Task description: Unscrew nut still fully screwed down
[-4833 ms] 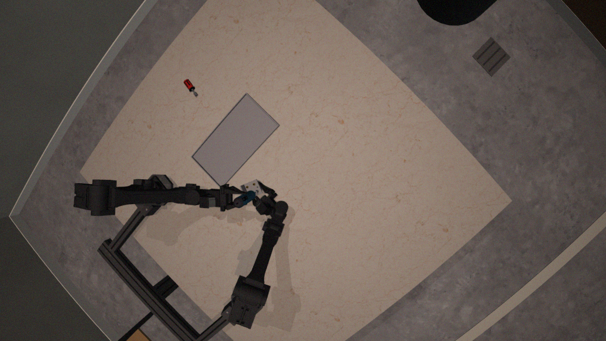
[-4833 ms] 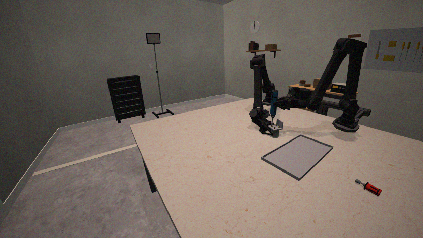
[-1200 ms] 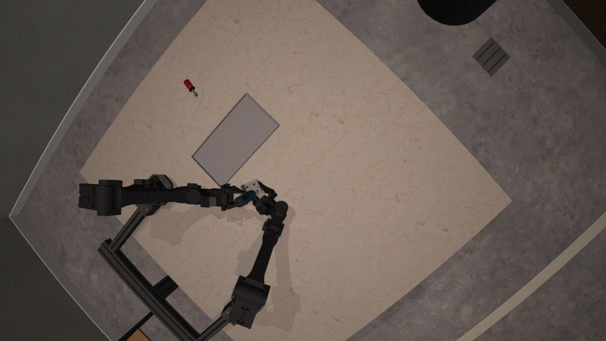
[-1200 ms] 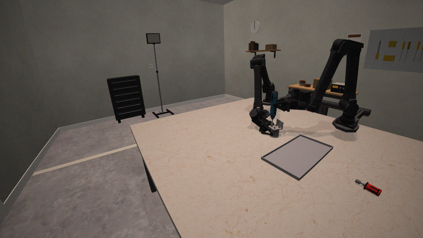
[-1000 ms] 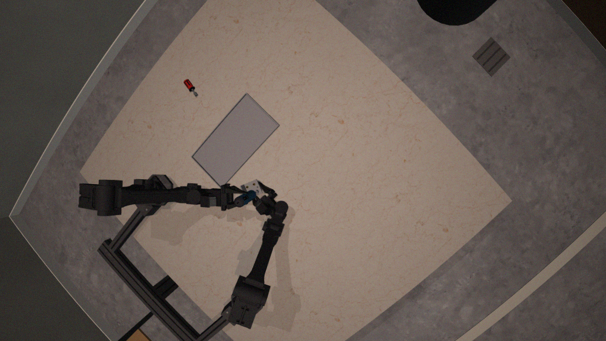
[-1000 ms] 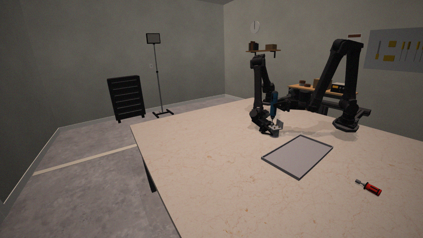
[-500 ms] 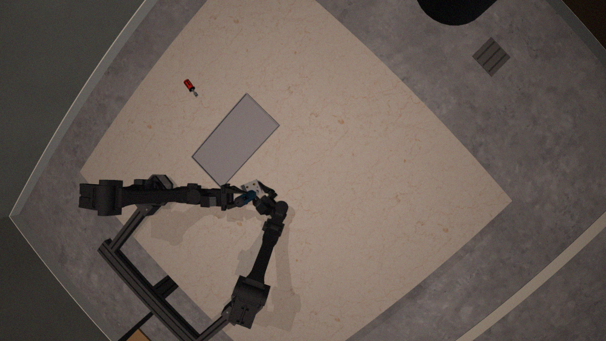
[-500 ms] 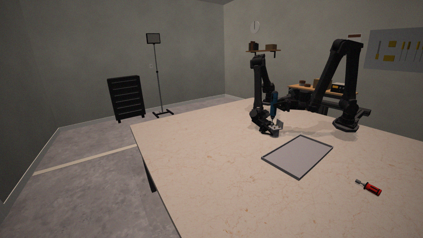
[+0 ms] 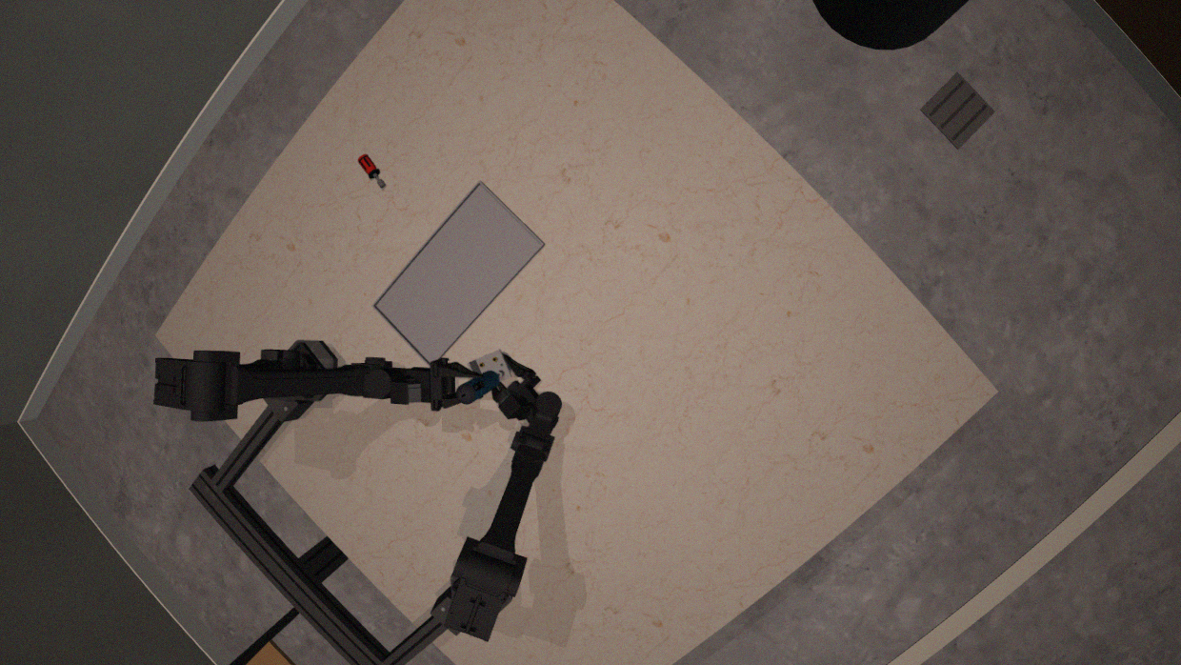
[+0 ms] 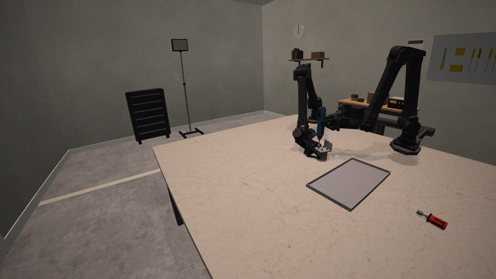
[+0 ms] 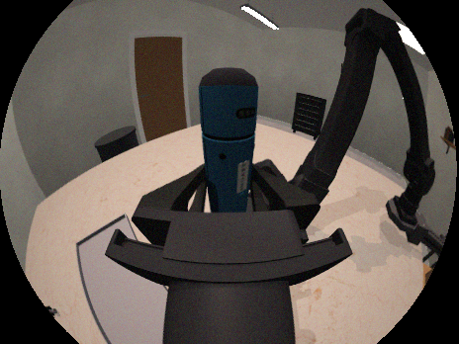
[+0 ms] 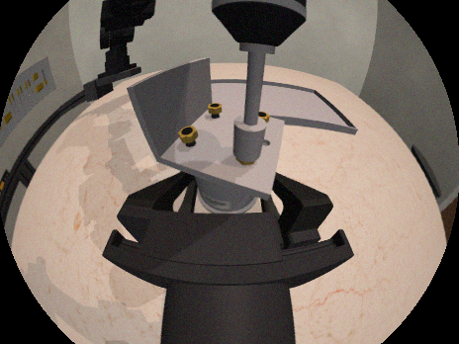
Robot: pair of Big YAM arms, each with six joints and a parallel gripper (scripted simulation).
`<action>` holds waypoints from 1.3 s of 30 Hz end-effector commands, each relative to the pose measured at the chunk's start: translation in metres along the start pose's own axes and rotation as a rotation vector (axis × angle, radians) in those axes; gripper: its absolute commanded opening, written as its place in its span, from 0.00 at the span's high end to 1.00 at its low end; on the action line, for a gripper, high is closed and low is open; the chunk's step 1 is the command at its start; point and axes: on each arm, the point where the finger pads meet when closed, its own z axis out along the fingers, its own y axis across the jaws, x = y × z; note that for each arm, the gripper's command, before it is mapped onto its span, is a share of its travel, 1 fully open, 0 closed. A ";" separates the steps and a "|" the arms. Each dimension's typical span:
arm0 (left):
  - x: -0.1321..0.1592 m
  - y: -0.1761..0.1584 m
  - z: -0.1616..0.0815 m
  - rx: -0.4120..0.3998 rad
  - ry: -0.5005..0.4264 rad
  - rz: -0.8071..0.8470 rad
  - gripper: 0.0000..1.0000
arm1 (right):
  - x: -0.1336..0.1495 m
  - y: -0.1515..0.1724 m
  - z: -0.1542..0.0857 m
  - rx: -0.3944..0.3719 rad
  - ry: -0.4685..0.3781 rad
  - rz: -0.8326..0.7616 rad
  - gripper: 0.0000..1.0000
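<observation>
The joint module (image 12: 223,199) (image 10: 322,156) stands upright on the table with the grey L-shaped bracket (image 12: 168,109) (image 9: 489,361) (image 10: 328,145) on top. My right gripper (image 12: 228,169) (image 9: 510,372) (image 10: 313,151) is shut on the module's body. My left gripper (image 11: 228,169) (image 9: 462,388) (image 10: 329,122) is shut on the blue nut driver (image 11: 228,129) (image 9: 487,381) (image 10: 321,121) and holds it upright. The driver's socket (image 12: 247,140) sits over one nut, whose brass rim shows below it. Three brass nuts (image 12: 188,134) (image 12: 214,108) (image 12: 263,117) stand uncovered on the bracket.
A shallow grey tray (image 9: 458,272) (image 10: 349,182) (image 12: 307,106) (image 11: 114,292) lies just beyond the module. A red-handled screwdriver (image 9: 369,168) (image 10: 435,220) lies far off past the tray. The two arms meet closely over the module.
</observation>
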 end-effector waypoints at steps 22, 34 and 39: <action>-0.006 0.002 0.004 -0.004 -0.028 -0.004 0.58 | -0.008 -0.007 0.002 0.009 -0.012 -0.022 0.41; -0.006 0.002 0.004 -0.004 -0.028 -0.004 0.58 | -0.008 -0.007 0.002 0.009 -0.012 -0.022 0.41; -0.006 0.002 0.004 -0.004 -0.028 -0.004 0.58 | -0.008 -0.007 0.002 0.009 -0.012 -0.022 0.41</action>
